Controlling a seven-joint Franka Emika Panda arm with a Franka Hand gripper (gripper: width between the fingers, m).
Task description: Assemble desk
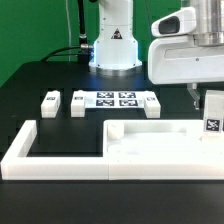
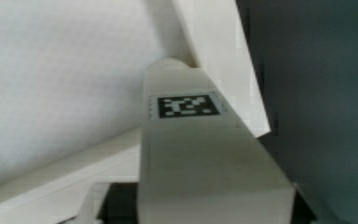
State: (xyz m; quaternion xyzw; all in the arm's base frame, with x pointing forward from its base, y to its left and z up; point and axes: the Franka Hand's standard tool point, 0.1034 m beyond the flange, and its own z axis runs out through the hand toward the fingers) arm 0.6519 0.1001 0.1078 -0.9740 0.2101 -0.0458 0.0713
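Note:
The white desk tabletop [image 1: 150,140] lies flat at the front right, inside the open side of the border frame. One white leg [image 1: 212,115] with a black-and-white tag stands upright on the tabletop's right end. My gripper [image 1: 200,98] hangs right at that leg, one dark finger [image 1: 193,96] against its side. In the wrist view the tagged leg [image 2: 188,140] fills the gap between the jaws, and my gripper [image 2: 211,208] is shut on it, with the tabletop [image 2: 60,80] behind. Three more legs [image 1: 50,102] [image 1: 80,103] [image 1: 151,104] lie further back.
The long white U-shaped border frame [image 1: 40,158] runs along the front and the exterior view's left. The marker board [image 1: 113,100] lies between the loose legs. The robot base [image 1: 113,45] stands at the back, with cables beside it on the black table.

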